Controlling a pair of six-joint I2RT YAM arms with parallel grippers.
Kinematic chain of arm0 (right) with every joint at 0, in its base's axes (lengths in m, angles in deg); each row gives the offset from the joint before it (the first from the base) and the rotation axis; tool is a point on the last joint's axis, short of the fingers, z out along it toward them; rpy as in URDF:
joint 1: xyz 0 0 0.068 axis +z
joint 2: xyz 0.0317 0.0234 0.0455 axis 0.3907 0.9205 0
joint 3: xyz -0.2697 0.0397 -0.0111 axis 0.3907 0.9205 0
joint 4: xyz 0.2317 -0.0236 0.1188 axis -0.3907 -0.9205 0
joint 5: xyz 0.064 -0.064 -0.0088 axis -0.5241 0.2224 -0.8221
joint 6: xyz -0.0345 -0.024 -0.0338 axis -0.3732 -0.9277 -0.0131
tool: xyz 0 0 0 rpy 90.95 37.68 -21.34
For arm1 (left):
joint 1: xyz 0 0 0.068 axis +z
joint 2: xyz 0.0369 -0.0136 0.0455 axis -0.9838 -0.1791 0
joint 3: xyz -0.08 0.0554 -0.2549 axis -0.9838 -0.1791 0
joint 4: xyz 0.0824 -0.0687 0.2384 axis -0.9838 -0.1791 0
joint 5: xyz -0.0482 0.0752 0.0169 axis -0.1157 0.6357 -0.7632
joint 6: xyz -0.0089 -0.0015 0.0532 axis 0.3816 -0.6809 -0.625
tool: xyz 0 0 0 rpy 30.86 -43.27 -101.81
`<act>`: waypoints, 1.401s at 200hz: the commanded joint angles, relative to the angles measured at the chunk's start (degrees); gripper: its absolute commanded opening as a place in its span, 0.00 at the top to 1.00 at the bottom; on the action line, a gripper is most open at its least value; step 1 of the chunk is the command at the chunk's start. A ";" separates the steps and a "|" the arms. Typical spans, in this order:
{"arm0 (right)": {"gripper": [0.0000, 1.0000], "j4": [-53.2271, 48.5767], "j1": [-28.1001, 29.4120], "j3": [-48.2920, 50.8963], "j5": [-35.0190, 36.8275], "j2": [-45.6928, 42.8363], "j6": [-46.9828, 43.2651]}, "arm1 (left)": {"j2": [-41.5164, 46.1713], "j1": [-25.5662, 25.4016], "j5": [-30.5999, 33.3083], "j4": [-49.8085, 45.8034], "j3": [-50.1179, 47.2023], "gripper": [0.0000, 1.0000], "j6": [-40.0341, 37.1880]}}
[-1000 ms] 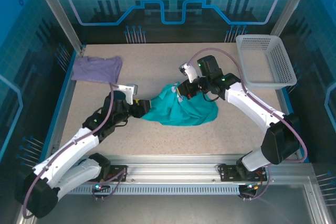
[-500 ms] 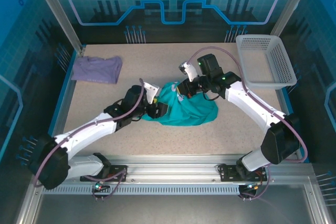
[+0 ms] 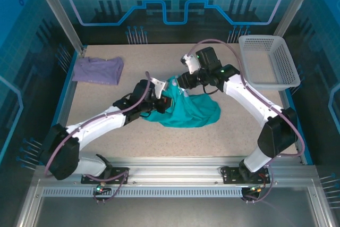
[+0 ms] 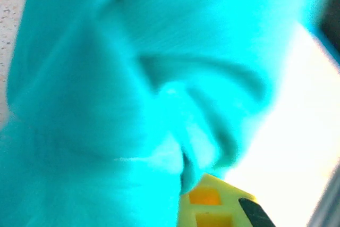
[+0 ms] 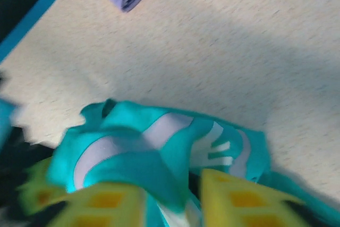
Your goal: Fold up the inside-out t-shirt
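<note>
I see the teal t-shirt (image 3: 194, 111) held up in folds over the middle of the table (image 3: 239, 136), its white print (image 5: 159, 131) showing.

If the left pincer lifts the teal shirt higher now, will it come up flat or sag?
Probably floppy: the teal t-shirt hangs in soft folds, so it should sag from the left pincer rather than hold shape. Thin cloth, so likely light. Pushed, it would probably bunch on the table instead of sliding whole.
</note>
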 commanded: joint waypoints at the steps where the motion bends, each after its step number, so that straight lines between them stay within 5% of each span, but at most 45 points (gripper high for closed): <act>1: 0.53 -1.93 0.34 -0.51 8.93 -2.87 1.45 | 7.14 -0.41 -1.38 3.15 1.57 1.00 13.37; 51: 0.36 14.00 7.90 25.85 6.89 -22.63 4.94 | 13.15 -0.44 2.54 3.41 1.48 1.00 19.88; 90: 0.28 28.25 14.87 30.76 8.10 -16.08 11.59 | 14.98 -0.41 2.20 2.17 2.14 1.00 19.92; 108: 0.35 32.31 15.88 30.53 13.27 -11.00 14.28 | 15.80 -0.43 3.59 1.48 1.56 1.00 19.21; 120: 0.52 29.01 15.44 29.66 20.88 -10.04 15.23 | 16.39 -0.28 4.86 0.46 1.57 1.00 18.52; 141: 0.65 26.16 14.16 32.03 26.83 -13.49 13.45 | 17.89 0.16 5.64 -1.16 2.04 1.00 17.80; 178: 0.92 26.22 7.47 39.15 15.83 -23.19 8.77 | 18.54 3.19 2.30 -1.85 2.10 1.00 18.74; 205: 1.00 27.30 4.05 40.01 4.52 -27.13 6.08 | 17.98 4.37 0.45 -1.59 2.47 1.00 19.17; 239: 1.00 31.31 -0.48 39.90 -10.32 -29.86 7.28 | 14.59 6.00 4.86 -4.92 3.52 1.00 18.02; 280: 1.00 32.91 -1.56 37.72 -15.66 -25.44 13.15 | 2.75 8.49 12.99 -9.53 6.17 0.95 11.67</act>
